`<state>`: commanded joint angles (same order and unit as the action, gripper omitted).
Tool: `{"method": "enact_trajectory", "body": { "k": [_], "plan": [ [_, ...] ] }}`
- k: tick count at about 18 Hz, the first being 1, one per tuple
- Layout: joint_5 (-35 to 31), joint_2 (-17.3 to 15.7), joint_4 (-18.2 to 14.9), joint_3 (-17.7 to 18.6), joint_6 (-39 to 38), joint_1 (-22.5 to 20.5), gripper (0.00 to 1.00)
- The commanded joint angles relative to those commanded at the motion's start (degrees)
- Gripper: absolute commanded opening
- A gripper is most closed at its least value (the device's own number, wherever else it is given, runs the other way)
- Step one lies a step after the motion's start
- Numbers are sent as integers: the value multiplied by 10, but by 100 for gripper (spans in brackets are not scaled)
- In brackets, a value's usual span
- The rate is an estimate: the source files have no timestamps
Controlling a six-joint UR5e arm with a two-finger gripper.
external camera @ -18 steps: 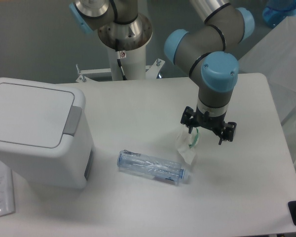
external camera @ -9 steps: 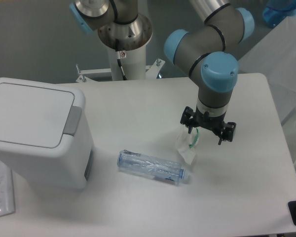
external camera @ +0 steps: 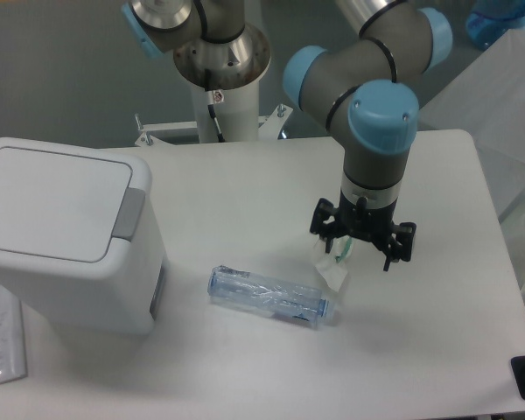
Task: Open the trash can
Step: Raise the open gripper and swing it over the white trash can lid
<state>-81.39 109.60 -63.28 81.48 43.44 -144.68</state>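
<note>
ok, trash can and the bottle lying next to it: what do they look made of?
Trash can: looks like moulded plastic, opaque white with a matte-to-satin finish, judging by its rounded corners and soft highlights; the push tab is a grey insert, probably plastic too. Bottle: clear thin plastic, glossy, with the table showing through and creased glints suggesting a crushed wall.

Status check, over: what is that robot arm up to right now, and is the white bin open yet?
Gripper open, holding nothing, hanging above table right of centre. Trash can far left, lid shut, untouched. Clear bottle lying on table between them.
</note>
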Motion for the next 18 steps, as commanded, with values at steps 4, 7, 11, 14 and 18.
{"method": "enact_trajectory", "body": {
  "k": [4,7,11,14,18],
  "plan": [
    [46,-6,1,-29,-99,18,100],
    [95,-19,2,-54,-150,36,100],
    [204,-21,36,-69,-228,42,100],
    [241,-30,55,-65,-286,48,100],
    [241,-59,55,-49,-311,72,100]
  ]
}}
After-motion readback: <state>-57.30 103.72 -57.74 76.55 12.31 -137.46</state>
